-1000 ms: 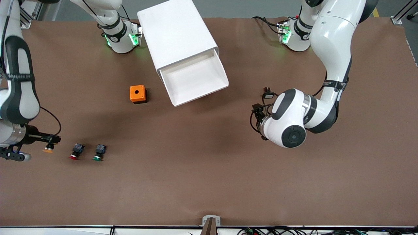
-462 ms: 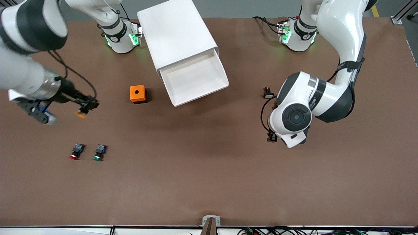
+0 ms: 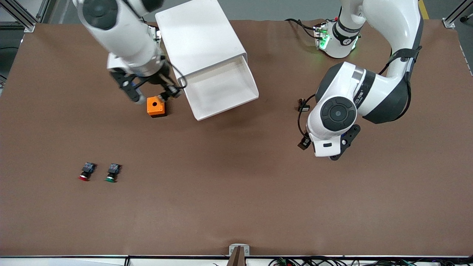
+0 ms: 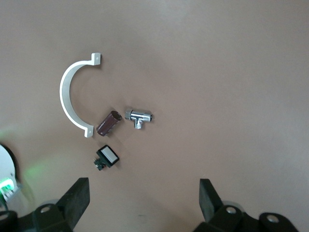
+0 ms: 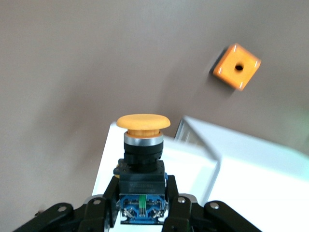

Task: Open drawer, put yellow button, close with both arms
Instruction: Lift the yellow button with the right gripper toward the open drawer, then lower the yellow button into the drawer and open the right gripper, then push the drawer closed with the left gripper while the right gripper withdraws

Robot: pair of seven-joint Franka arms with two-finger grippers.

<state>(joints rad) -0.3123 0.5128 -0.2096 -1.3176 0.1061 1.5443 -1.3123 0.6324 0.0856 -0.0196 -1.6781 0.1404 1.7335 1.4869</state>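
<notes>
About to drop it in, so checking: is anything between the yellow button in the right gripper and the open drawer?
Nothing visible blocks it. The right gripper holds the yellow button over the table beside the drawer, which is pulled out with a bare tray. The orange block sits below the gripper, beside the drawer, not in the path.

I see my glossy white arms [image 3: 369, 96] with dark grey joint bands, black cables and green-lit bases.
</notes>
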